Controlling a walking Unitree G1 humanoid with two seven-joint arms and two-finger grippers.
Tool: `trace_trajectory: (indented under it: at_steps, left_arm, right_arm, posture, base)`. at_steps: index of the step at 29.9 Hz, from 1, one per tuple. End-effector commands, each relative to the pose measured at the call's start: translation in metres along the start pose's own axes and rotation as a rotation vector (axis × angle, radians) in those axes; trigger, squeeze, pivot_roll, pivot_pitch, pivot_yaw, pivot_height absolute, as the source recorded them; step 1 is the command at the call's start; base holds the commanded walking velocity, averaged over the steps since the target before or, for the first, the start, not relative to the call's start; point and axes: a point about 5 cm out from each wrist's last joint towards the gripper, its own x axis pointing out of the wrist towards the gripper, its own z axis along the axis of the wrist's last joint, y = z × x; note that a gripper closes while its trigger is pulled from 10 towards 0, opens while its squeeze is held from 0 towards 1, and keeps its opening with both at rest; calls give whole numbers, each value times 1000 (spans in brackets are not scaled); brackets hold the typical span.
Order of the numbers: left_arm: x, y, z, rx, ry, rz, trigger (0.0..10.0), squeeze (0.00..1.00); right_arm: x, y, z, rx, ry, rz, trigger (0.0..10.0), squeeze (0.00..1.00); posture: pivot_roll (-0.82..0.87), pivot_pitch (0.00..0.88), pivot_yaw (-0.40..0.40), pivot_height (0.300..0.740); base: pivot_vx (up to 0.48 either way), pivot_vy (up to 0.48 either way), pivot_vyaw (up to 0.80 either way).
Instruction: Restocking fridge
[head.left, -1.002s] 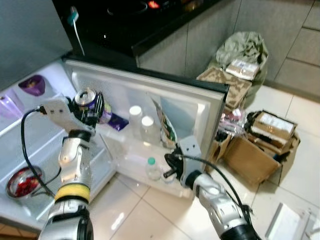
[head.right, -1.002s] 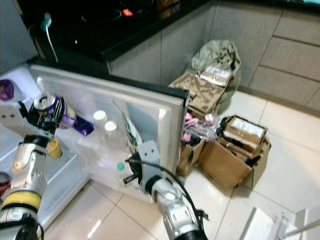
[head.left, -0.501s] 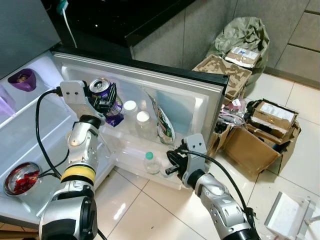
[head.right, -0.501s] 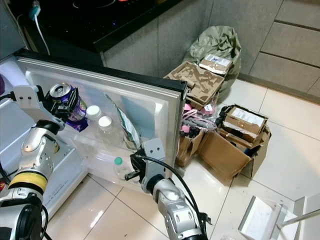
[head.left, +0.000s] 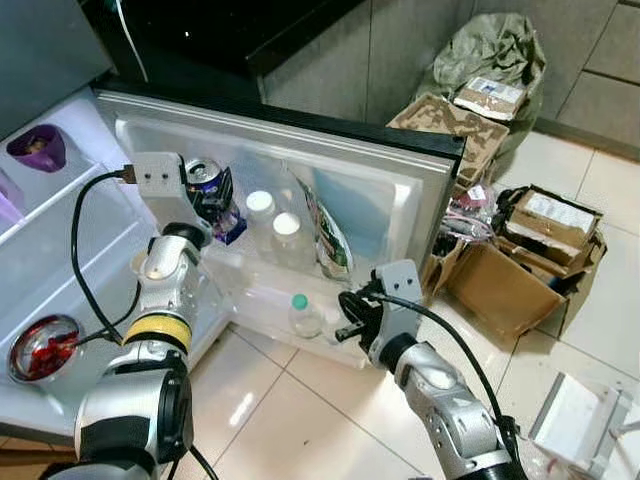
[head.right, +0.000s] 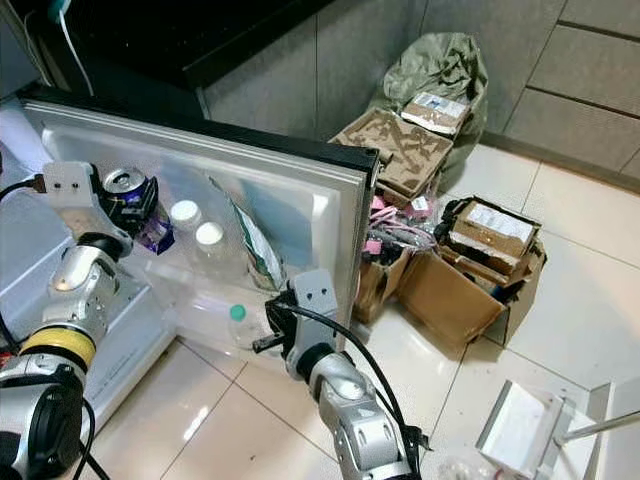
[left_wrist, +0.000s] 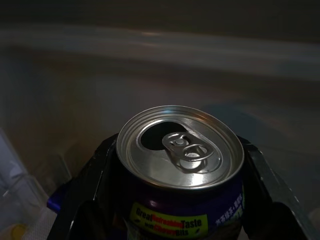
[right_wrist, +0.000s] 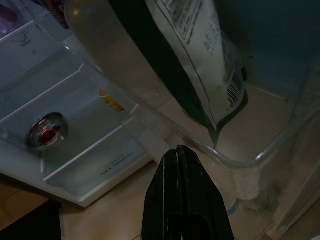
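Observation:
A purple drink can (head.left: 205, 183) with a silver top is clamped in my left gripper (head.left: 210, 195), its black fingers (left_wrist: 92, 192) on both sides of the can (left_wrist: 180, 165). It hangs at the left end of the open fridge door's upper shelf (head.left: 240, 262), beside two white-capped bottles (head.left: 272, 228) and a green-and-white bag (head.left: 325, 235). My right gripper (head.left: 345, 322) is shut and empty, low in front of the door's bottom shelf, near a small green-capped bottle (head.left: 302, 314). Its shut fingertips (right_wrist: 179, 152) point past the bag (right_wrist: 200, 65).
Inside the fridge are a silver bowl with red contents (head.left: 40, 348) on a low shelf and a purple cup (head.left: 38, 148) higher up. Open cardboard boxes (head.left: 520, 270) and a stuffed bin bag (head.left: 490, 60) crowd the tiled floor right of the door. A black counter runs behind.
My left gripper has carried the can lower and closer to the white-capped bottles on the door shelf. The camera has shifted a little. The right gripper has stayed shut near the bottom shelf.

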Motion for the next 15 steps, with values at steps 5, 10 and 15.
trace_trajectory:
  at_steps: [5, 10, 15]
  left_arm:
    - [-1, -8, -8, -19, 22, -12, 10000, 0]
    - [-1, -11, -11, -32, 24, -19, 10000, 0]
    - [-4, -13, -16, -39, 33, -17, 10000, 0]
  right_arm:
    - [-2, 8, -1, 63, -11, -41, 10000, 0]
    - [-3, 9, 0, 82, -12, -52, 10000, 0]
    - [-3, 10, 1, 87, -13, -52, 10000, 0]
  posture:
    - [-136, 278, 84, 740]
    - [-136, 280, 82, 740]
    - [-132, 277, 77, 740]
  base:
    - [0, 0, 0]
    - [0, 0, 0]
    - [0, 0, 0]
